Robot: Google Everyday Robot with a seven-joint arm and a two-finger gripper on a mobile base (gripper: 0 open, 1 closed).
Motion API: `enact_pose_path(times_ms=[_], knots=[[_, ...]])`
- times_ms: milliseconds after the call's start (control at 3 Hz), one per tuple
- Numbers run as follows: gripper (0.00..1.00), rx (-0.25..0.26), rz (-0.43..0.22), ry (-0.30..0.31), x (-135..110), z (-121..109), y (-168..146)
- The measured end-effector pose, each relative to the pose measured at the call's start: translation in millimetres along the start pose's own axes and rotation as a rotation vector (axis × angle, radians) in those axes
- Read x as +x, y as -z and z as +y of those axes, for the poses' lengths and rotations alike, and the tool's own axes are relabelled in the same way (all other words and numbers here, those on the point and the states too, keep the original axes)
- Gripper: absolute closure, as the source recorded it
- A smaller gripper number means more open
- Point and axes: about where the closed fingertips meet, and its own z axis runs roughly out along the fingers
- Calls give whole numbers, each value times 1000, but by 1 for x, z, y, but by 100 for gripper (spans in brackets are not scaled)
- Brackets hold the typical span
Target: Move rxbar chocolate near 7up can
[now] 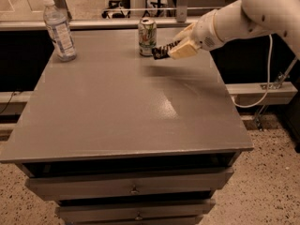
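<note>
The 7up can (147, 36), pale white and green with a silver top, stands upright near the far edge of the grey table (126, 107). My gripper (180, 48) is just to the right of the can, a little above the table top. It is shut on the rxbar chocolate (163, 51), a slim black wrapper with white lettering. The bar sticks out to the left of the fingers, its free end close to the can's lower right side. I cannot tell whether the bar touches the can.
A clear plastic water bottle (59, 29) stands at the far left corner of the table. The table has drawers (131, 186) at the front. A white cable (269, 74) hangs at the right beside the arm (253, 13).
</note>
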Motion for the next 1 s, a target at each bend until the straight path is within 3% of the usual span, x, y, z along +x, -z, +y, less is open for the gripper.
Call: enact_pose_path(times_ms=[333, 1000], knots=[[97, -9, -17, -27, 15, -25, -27], [51, -50, -27, -52, 26, -34, -53]])
